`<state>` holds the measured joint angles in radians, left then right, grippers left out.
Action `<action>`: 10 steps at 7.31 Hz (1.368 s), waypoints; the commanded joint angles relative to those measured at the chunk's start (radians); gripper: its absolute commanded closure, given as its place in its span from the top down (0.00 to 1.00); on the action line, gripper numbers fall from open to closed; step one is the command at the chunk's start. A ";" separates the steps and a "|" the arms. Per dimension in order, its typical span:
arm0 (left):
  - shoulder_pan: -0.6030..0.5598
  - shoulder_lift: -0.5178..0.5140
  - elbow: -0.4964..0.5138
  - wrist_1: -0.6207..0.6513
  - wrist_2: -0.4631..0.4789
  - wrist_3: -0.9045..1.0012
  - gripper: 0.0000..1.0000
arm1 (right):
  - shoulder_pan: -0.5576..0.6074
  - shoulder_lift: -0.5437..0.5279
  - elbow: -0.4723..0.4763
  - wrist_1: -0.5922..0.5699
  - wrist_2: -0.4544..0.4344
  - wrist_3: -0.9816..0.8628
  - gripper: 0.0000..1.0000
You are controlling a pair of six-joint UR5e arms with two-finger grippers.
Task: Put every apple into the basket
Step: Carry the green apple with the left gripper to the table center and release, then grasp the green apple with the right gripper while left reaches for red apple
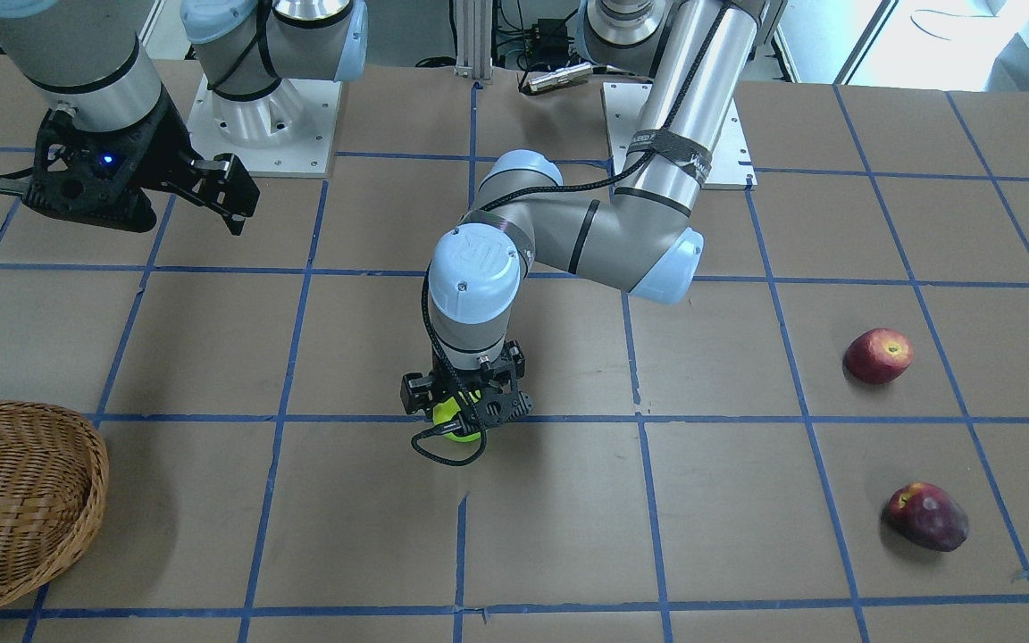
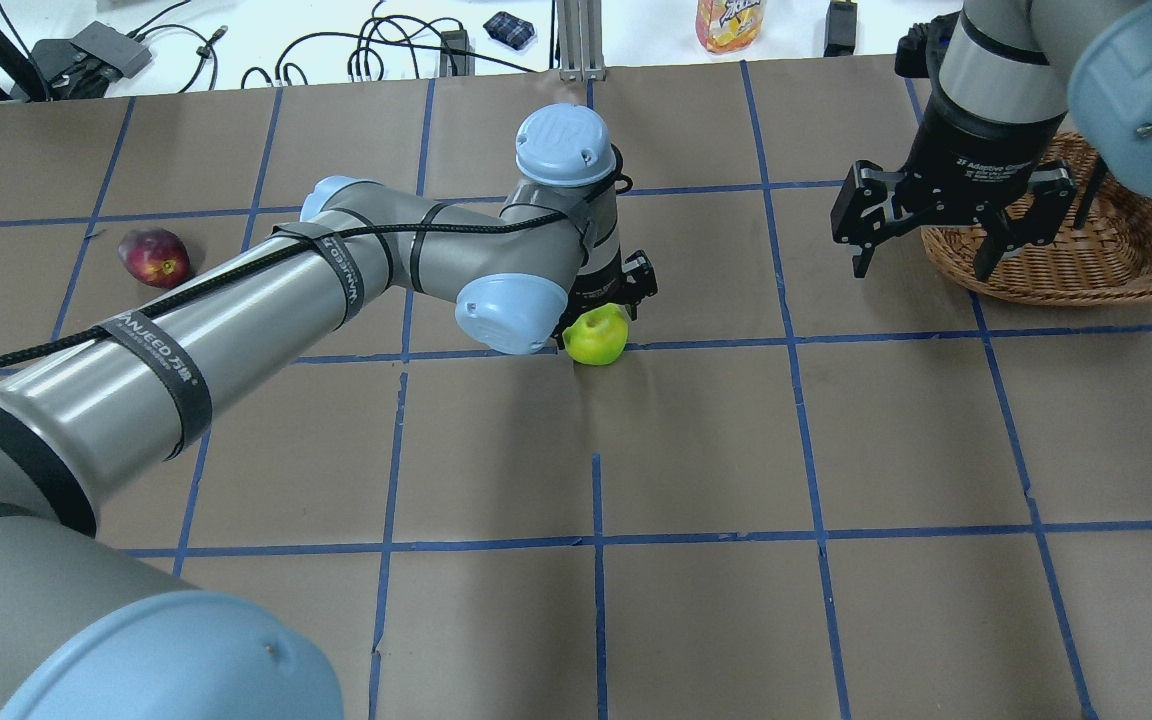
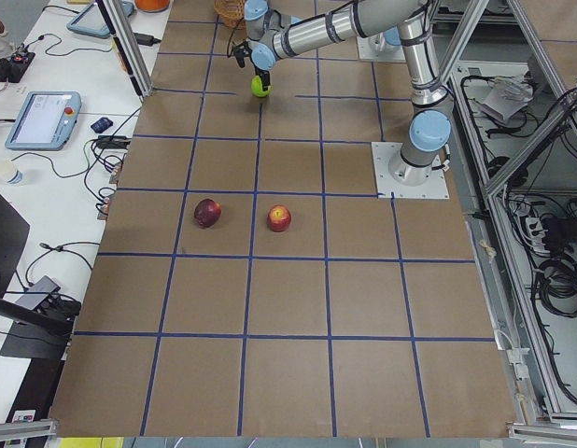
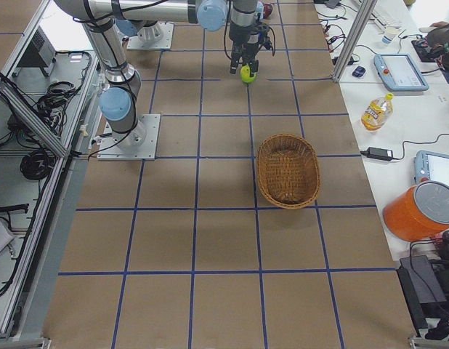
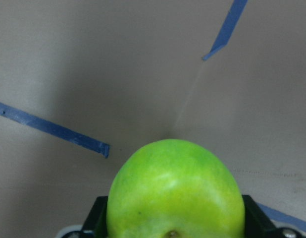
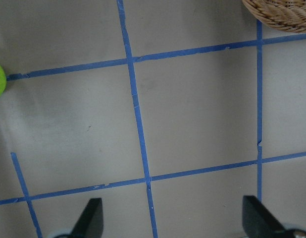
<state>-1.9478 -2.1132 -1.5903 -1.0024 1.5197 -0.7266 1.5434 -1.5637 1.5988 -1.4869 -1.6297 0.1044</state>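
Observation:
My left gripper (image 1: 463, 418) is open around the lime-green apple (image 2: 596, 335) near the table's middle, low over the surface. The left wrist view shows the apple (image 5: 175, 191) filling the space between the fingers (image 5: 96, 218). The red apple with a yellowish top (image 1: 878, 355) and the maroon apple (image 1: 925, 516) lie on the table on my left side. In the overhead view the maroon apple (image 2: 154, 257) shows, and my left arm hides the red one. My right gripper (image 2: 921, 262) is open and empty, hanging just beside the wicker basket (image 2: 1066, 290).
The basket (image 4: 288, 171) stands on my right half of the table, near the far edge (image 1: 14, 500). Beyond that edge a side bench holds cables, a drink bottle (image 2: 729, 22) and tablets. Blue tape lines grid the brown table.

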 commanded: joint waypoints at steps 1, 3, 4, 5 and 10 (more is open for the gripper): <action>0.062 0.045 0.018 -0.063 -0.009 0.152 1.00 | 0.001 0.037 0.007 -0.027 0.001 0.014 1.00; 0.181 0.134 0.023 -0.268 0.010 0.415 1.00 | 0.007 0.085 0.030 -0.163 0.013 0.015 1.00; 0.293 0.177 0.020 -0.318 0.011 0.581 1.00 | 0.036 0.130 0.030 -0.237 0.013 0.017 1.00; 0.375 0.212 0.004 -0.323 0.011 0.698 1.00 | 0.105 0.187 0.021 -0.319 0.013 0.105 1.00; 0.720 0.301 -0.107 -0.417 0.224 1.246 1.00 | 0.306 0.344 -0.010 -0.433 0.158 0.380 1.00</action>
<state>-1.3197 -1.8308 -1.6505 -1.4228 1.7045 0.4148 1.8230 -1.2545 1.5903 -1.8864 -1.5138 0.4614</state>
